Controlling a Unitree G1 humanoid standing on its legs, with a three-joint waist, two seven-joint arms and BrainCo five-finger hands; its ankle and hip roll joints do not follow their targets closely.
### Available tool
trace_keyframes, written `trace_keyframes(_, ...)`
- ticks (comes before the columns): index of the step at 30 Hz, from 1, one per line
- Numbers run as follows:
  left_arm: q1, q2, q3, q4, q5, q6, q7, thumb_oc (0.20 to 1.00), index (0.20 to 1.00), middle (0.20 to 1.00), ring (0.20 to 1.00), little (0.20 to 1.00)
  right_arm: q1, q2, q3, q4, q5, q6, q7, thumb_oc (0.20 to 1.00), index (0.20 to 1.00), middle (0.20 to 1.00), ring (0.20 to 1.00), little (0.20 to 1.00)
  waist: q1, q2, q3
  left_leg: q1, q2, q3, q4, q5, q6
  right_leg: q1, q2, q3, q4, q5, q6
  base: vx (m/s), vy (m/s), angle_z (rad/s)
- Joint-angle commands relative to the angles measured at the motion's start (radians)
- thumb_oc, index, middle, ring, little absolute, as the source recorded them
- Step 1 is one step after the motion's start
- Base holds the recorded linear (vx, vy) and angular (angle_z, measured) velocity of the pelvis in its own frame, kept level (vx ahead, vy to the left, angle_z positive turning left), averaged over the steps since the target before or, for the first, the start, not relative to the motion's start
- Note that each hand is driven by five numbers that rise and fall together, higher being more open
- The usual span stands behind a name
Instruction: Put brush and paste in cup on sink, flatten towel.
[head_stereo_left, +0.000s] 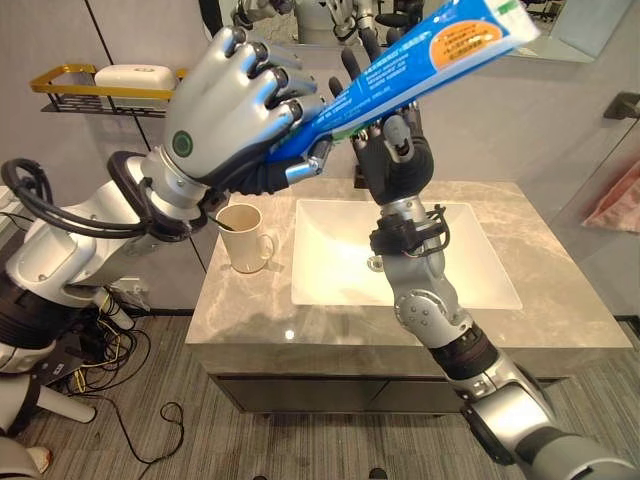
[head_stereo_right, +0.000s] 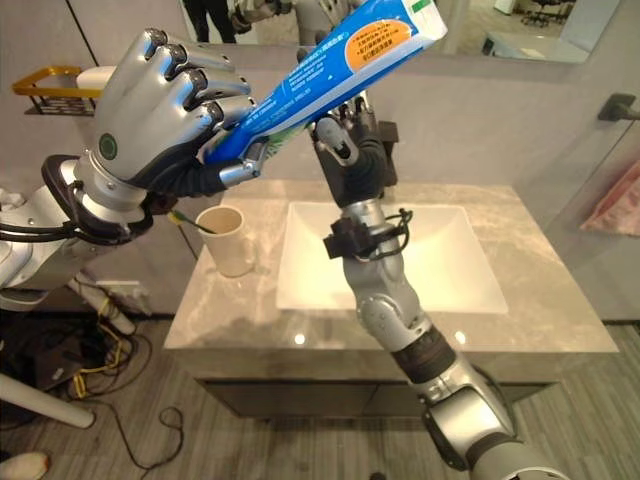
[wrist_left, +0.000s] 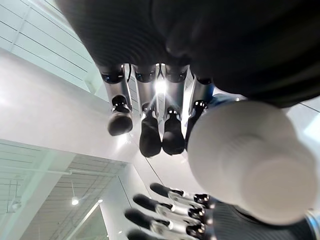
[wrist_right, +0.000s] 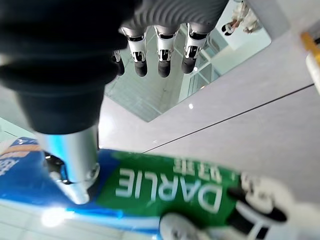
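My left hand (head_stereo_left: 225, 120) is raised high, its fingers curled round the lower end of a blue, green and orange toothpaste tube (head_stereo_left: 430, 60). The tube slants up to the right, and its white cap (wrist_left: 250, 160) points down past my fingers. My right hand (head_stereo_left: 395, 160) stands upright just behind the tube with straight fingers, thumb close to the tube (wrist_right: 165, 192). A cream cup (head_stereo_left: 243, 238) stands on the counter left of the sink (head_stereo_left: 330, 260), with a thin dark brush handle (head_stereo_right: 190, 222) leaning in it. A pink towel (head_stereo_left: 615, 205) hangs at the far right.
The marble counter (head_stereo_left: 560, 300) surrounds the white sink. A yellow wall shelf (head_stereo_left: 60, 78) with a white object on it is at the back left. A mirror (head_stereo_right: 520, 30) hangs above the counter, and a grey wall stands at the right.
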Motion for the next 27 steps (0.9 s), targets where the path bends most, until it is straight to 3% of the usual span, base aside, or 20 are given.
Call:
trace_keyframes(1,0.008,0.023,0.03,0.02,-0.045,0.004,0.009,0.2,0.2,0.2,0.2,0.2,-0.136,0.023,-0.019,-0.062,0.022,-0.07,0.015,1.0,1.0,1.0,1.0,1.0,0.006,-0.038,-0.04,-0.026,0.028,-0.012,0.005,0.0,-0.019,0.031,-0.063,0.012,0.002,-0.004,0.039,0.0,0.0,0.0)
trace_keyframes(14,0.189,-0.063,0.202,-0.007,-0.131,0.007,-0.006,0.2,0.2,0.2,0.2,0.2,-0.012,-0.079,0.012,-0.137,0.046,-0.006,0.073,1.0,1.0,1.0,1.0,1.0,-0.014,-0.041,-0.041,-0.017,0.042,-0.002,0.005,0.001,-0.025,0.03,-0.05,0.021,0.003,-0.014,0.031,0.0,0.0,0.0)
trace_keyframes(27,0.157,-0.056,0.157,-0.013,-0.127,0.003,-0.032,0.2,0.2,0.2,0.2,0.2,-0.014,-0.062,0.036,-0.125,0.075,-0.003,0.087,1.0,1.0,1.0,1.0,1.0,-0.022,-0.044,-0.047,-0.021,0.051,0.002,0.005,0.006,-0.028,0.019,-0.044,0.028,0.0,-0.011,0.029,0.0,0.0,0.0)
